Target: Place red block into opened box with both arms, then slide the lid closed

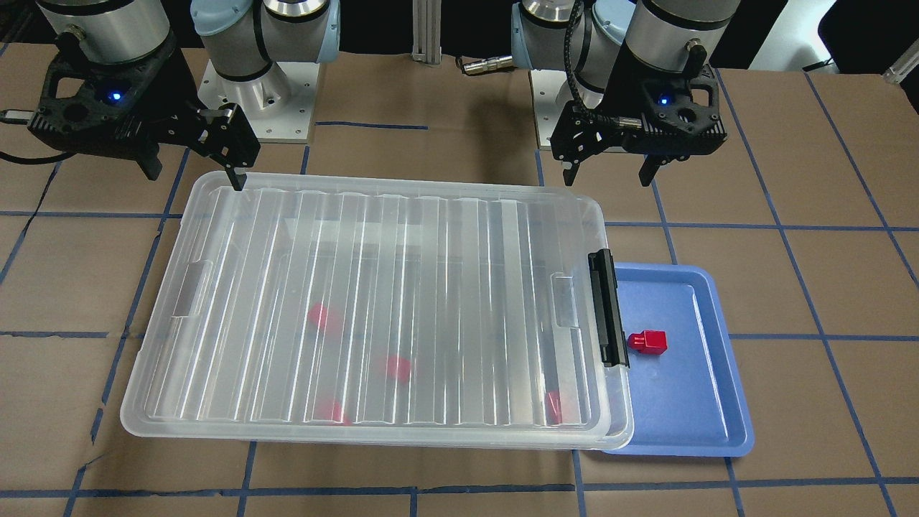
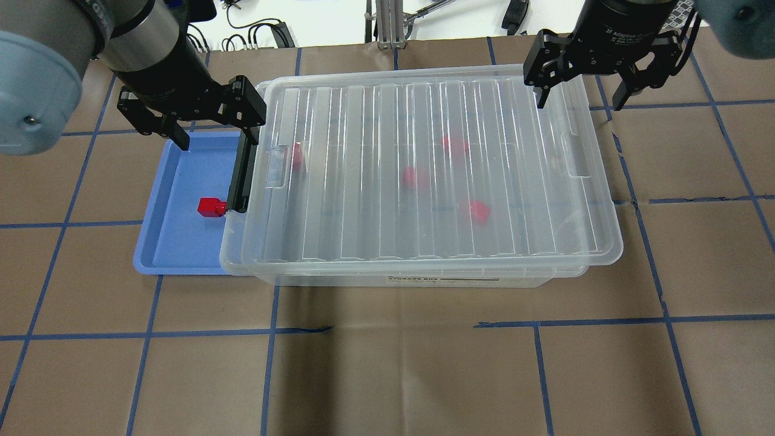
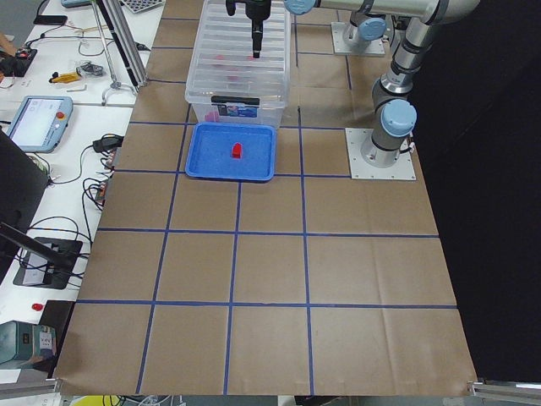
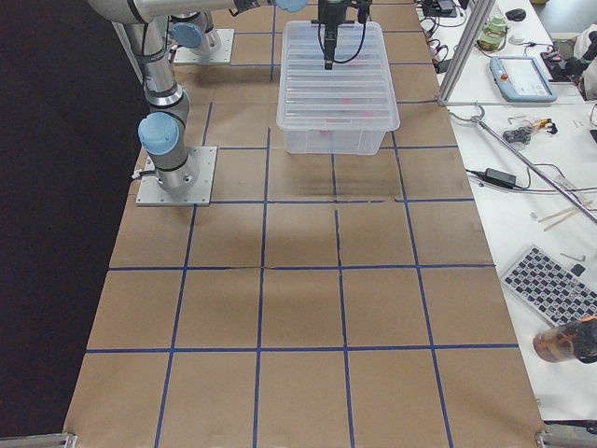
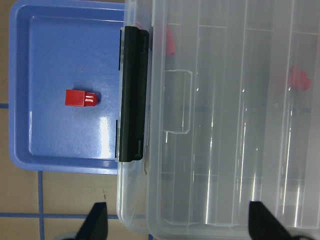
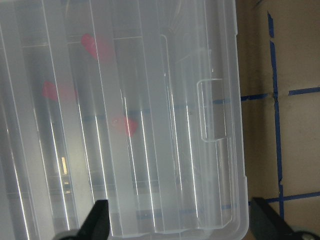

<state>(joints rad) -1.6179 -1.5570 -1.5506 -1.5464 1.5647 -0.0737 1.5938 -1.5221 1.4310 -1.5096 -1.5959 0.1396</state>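
Left pincer (image 2: 218, 138) and right pincer (image 2: 579, 101) spread wide, empty, above opposite ends of lid (image 2: 363, 200); contact with lid unclear. Four blocks (image 2: 416, 178) blurred beneath lid; fifth block (image 2: 210, 207) sharp in tray (image 2: 175, 242).

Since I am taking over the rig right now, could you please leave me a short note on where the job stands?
Left gripper: open, empty, raised above the latch end of the box.
Right gripper: open, empty, raised above the opposite short end.
Lid: lies over the box, covering nearly all of it, slightly askew.
Done: four red blocks lie inside, under the lid.
Left: one red block lies on the blue tray. I cannot tell whether the lid is seated, so check that.
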